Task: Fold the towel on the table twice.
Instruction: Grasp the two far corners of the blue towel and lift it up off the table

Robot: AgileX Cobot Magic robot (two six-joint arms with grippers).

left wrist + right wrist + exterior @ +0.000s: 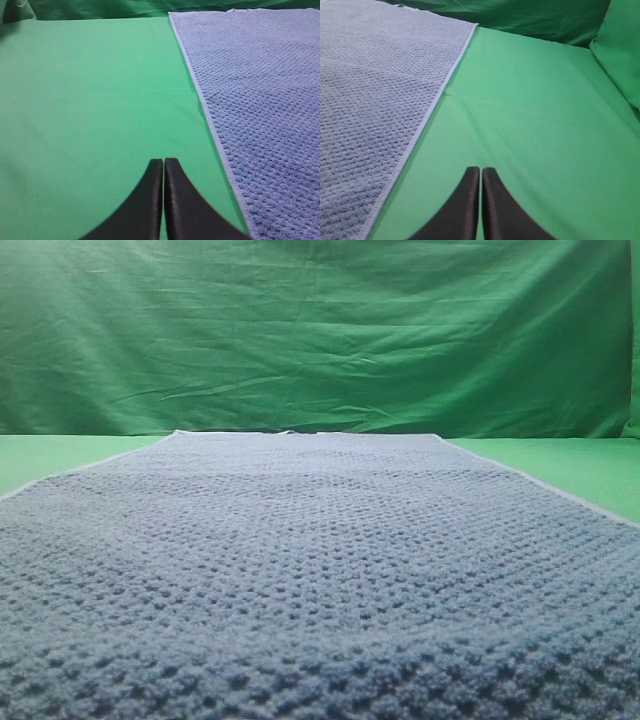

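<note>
Lying flat and unfolded, the towel (320,570) covered the middle of the table (590,465), its pale hem straight along both long sides; no fold had been made.
Left gripper (163,167): jaws pressed together, holding nothing, poised over bare table just beside the towel's left hem.
Right gripper (480,175): jaws likewise together and empty, over bare table just beside the right hem.
Backdrop (320,330): wrinkled green cloth behind the far edge.
Judged step: taking hold for the first fold. Both claws would need to part, pinch matching corners through the hem, lift together and carry evenly. The near corners showed in no view, so their flatness was probably, not certainly, good.
</note>
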